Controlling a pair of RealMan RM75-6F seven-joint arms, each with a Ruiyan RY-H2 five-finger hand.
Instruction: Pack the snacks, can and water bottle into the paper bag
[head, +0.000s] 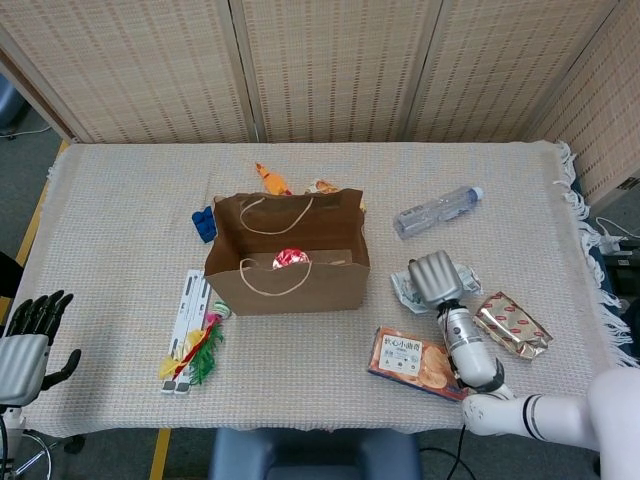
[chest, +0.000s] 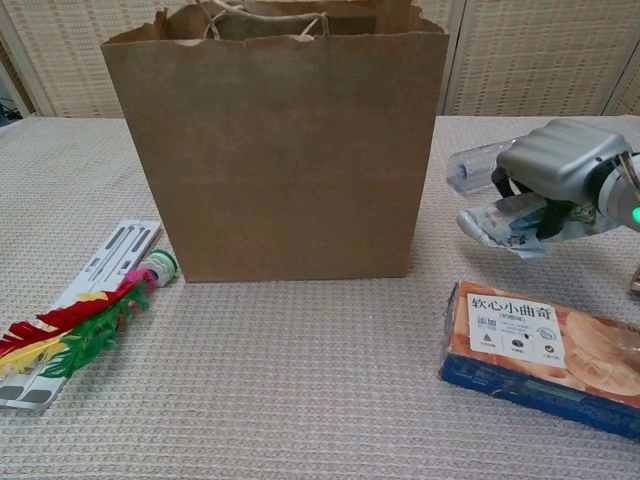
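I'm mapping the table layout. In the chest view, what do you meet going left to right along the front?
Feather toy on the white strip → paper bag → biscuit box. Above the box, the right hand grips a snack packet.

Bright, even and soft in both views, apparently from above. Only faint, short shadows beside the paper bag (head: 288, 252) and under the right hand (chest: 566, 170). No strong glare, only a small shine on the foil packet (head: 512, 324). Sharp in the middle; slightly soft toward the edges in the chest view.
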